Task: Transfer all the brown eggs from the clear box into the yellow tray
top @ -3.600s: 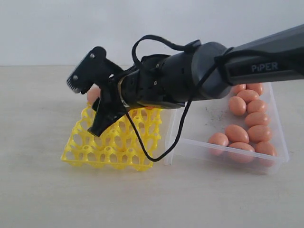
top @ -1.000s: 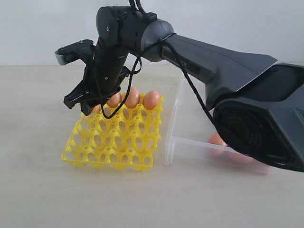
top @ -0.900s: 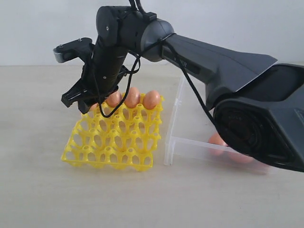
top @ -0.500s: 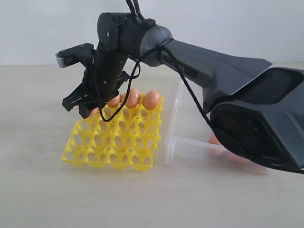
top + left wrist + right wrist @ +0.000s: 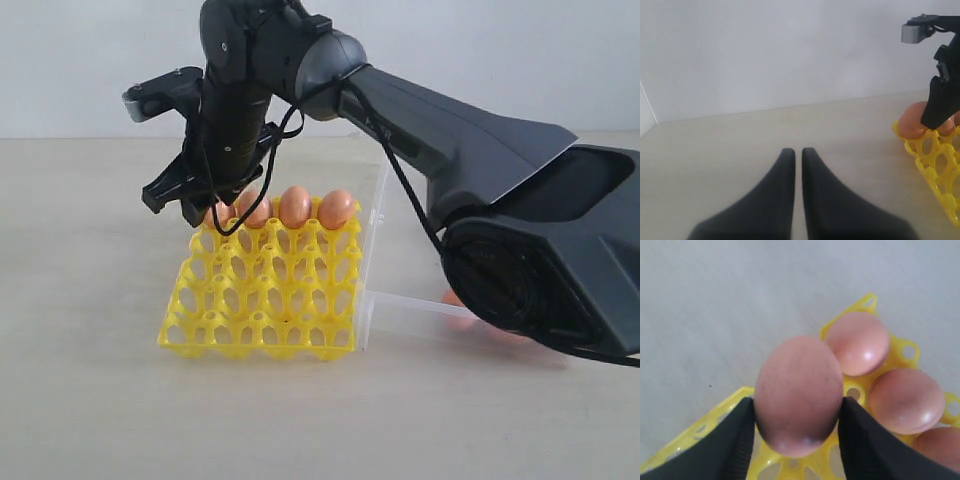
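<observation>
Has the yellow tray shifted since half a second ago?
Yes. In the exterior view the yellow tray has slid right and turned slightly, its right edge now at the clear box, while the far edge of the table sits where it was.

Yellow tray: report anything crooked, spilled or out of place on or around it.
Nothing spilled or broken. Four eggs sit upright in the far row of the yellow tray, and the right gripper grips a fifth egg above the left end of the next row. One oddity: the tray's edge crowds the clear box wall, apparently touching it.
</observation>
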